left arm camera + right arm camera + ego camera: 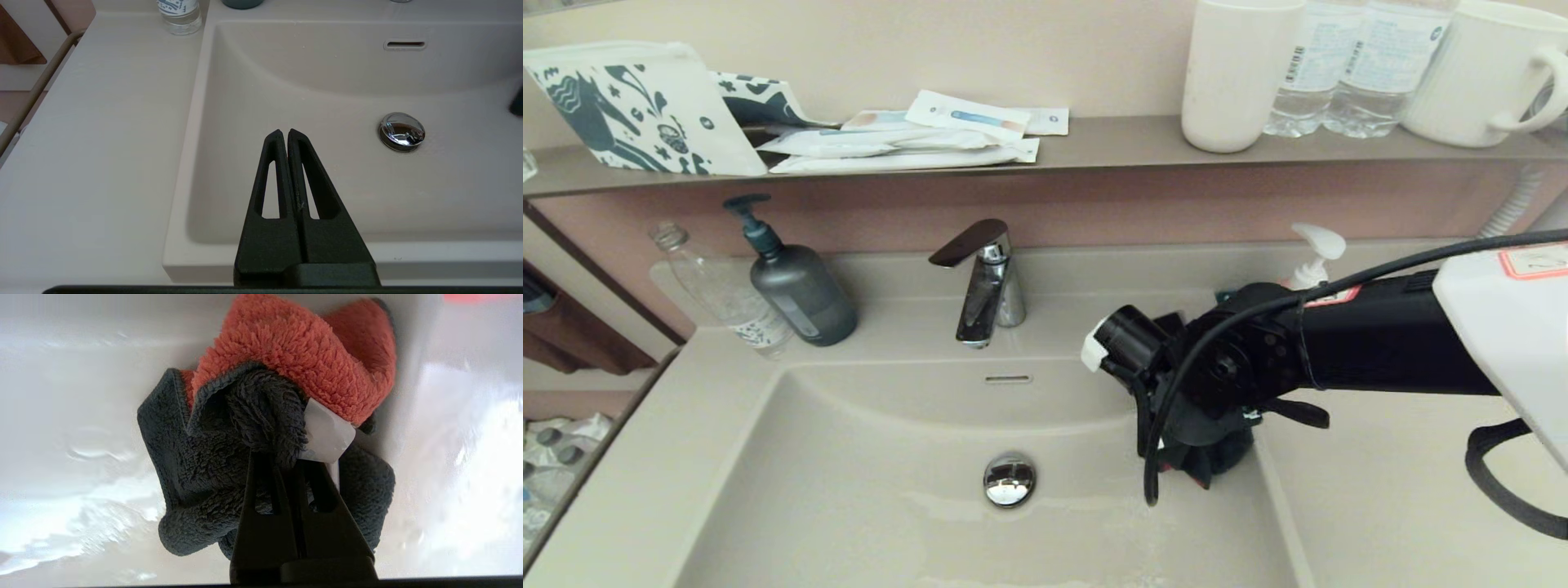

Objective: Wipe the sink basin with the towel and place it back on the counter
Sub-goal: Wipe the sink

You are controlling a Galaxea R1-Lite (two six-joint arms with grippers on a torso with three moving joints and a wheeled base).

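Black right arm (pixel 1380 343), white shell, black cable, slotted black claw (pixel 300 486).

The right gripper (pixel 1205 461) sat low in the sink basin (pixel 866 490), against its right wall, clamped on the towel (pixel 261 428), which bunched between the claw and that wall, touching the basin. The drain plug (pixel 1009 479) lay left of the claw, on the basin floor. The overflow slot (pixel 1008 379) was behind and left of it, and the faucet (pixel 983 282) farther behind on the counter (pixel 1380 482). The counter ran just right of the claw. A pump bottle (pixel 796 282) and a clear bottle (pixel 723 294) stood well to its left rear. The left gripper (pixel 284 136) hung over the basin's near left part, pressed closed, well left of the right claw.
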